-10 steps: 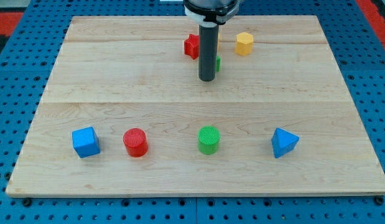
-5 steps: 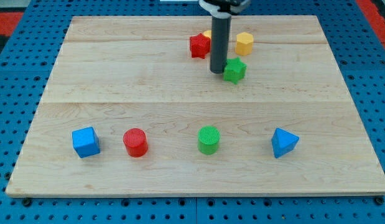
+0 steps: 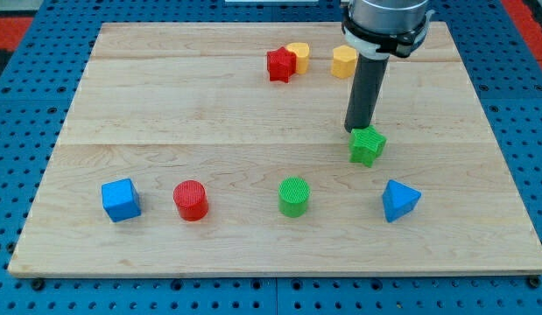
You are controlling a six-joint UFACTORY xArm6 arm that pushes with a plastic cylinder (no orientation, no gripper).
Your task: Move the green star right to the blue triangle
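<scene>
1. My tip (image 3: 358, 130) rests on the board, touching the upper-left edge of the green star (image 3: 368, 145). There is no gripper on this rig, so nothing is clenched or released; the rod only bears against the star's side

2. The star lies just below and slightly to the view's right of my tip. The blue triangle (image 3: 399, 200) is further below and to the right of the tip, near the star but apart from it, with bare board between them

3. Risk: contact is off-centre on a star point. A push from here may spin the star instead of driving it, so it could slip round the rod and be left behind

4. Risk: the line from tip through star runs down and a little right, and looks to meet the triangle itself. Holding that heading would likely run the star into the triangle

5. Risk: overshoot. A long push could ram the star into the triangle and shove the triangle toward the board's lower edge

6. The green cylinder (image 3: 294, 196) sits down and to the left of the tip; a leftward drift could clip it

7. Red star (image 3: 279, 64) and the yellow blocks (image 3: 344, 61) lie above the tip, well off the likely path
</scene>
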